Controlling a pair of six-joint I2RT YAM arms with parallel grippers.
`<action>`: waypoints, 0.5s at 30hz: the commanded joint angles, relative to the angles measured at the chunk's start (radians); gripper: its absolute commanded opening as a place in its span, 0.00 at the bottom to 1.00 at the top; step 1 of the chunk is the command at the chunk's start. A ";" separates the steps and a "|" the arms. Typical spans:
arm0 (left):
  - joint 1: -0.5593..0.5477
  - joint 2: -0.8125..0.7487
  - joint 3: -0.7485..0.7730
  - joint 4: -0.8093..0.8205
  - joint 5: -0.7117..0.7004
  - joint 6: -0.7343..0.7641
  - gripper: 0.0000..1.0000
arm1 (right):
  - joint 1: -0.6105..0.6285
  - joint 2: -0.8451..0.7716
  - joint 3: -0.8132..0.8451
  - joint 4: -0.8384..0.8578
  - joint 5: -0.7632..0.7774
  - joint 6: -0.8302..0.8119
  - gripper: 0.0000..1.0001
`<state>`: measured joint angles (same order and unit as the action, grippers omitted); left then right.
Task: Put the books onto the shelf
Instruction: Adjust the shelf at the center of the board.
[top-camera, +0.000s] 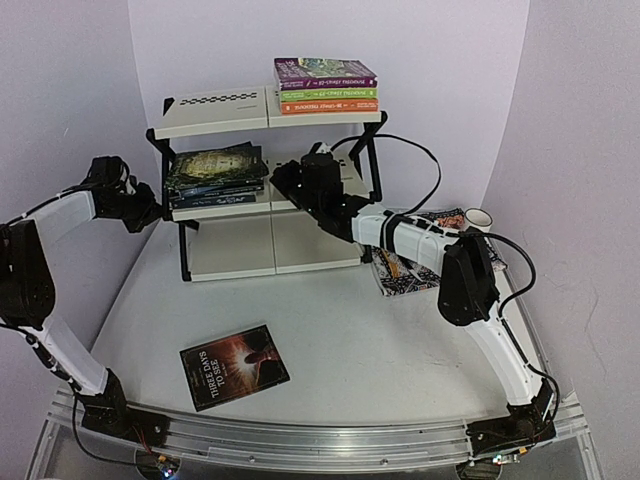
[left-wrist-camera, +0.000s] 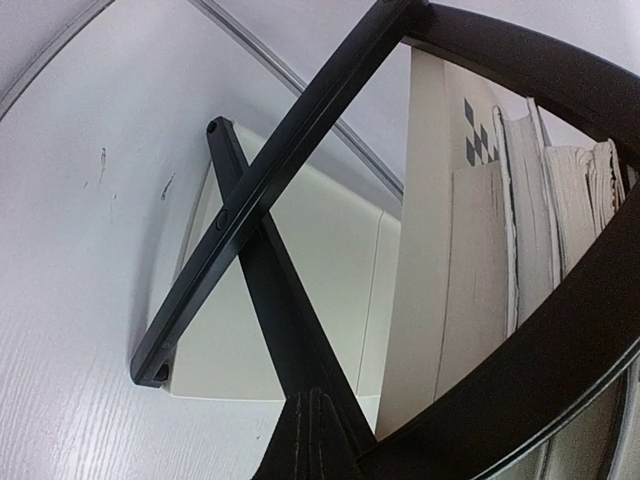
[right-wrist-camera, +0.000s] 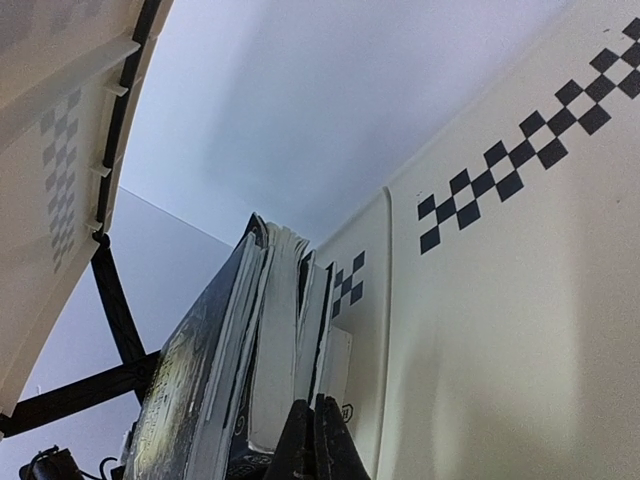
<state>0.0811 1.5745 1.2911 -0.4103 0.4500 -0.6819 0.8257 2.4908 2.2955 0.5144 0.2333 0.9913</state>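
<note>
top: shelf (top-camera: 215, 105) upper centre; three books (top-camera: 326, 86) on top tier, stack (top-camera: 217, 172) on middle tier, loose book (top-camera: 234, 365) flat at lower left.
left wrist: left gripper (left-wrist-camera: 312, 395) pressed together, bottom centre, by black brace (left-wrist-camera: 280, 160).
right wrist: right gripper (right-wrist-camera: 315, 402) pressed together, bottom centre, beside stack.

- A dark book (top-camera: 235, 367), lying flat and well apart from the left fingers (left-wrist-camera: 297, 440) and the right fingers (right-wrist-camera: 300, 445), is showing "THREE DAYS TO SEE" on its cover.
- The stacked books (top-camera: 325, 87) above the right fingers are carrying spine lettering too small to read.
</note>
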 joint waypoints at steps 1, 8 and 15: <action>-0.054 -0.068 -0.022 0.029 0.104 -0.010 0.00 | -0.002 -0.004 0.046 0.033 -0.022 0.021 0.00; -0.039 -0.138 -0.038 -0.002 0.007 0.035 0.06 | -0.005 -0.007 0.040 0.034 -0.039 0.026 0.00; -0.027 -0.220 -0.038 -0.024 -0.065 0.077 0.22 | -0.011 0.006 0.070 0.026 -0.102 0.021 0.00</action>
<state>0.0715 1.4311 1.2469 -0.4324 0.3889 -0.6464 0.8219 2.4935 2.3085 0.4992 0.1707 1.0142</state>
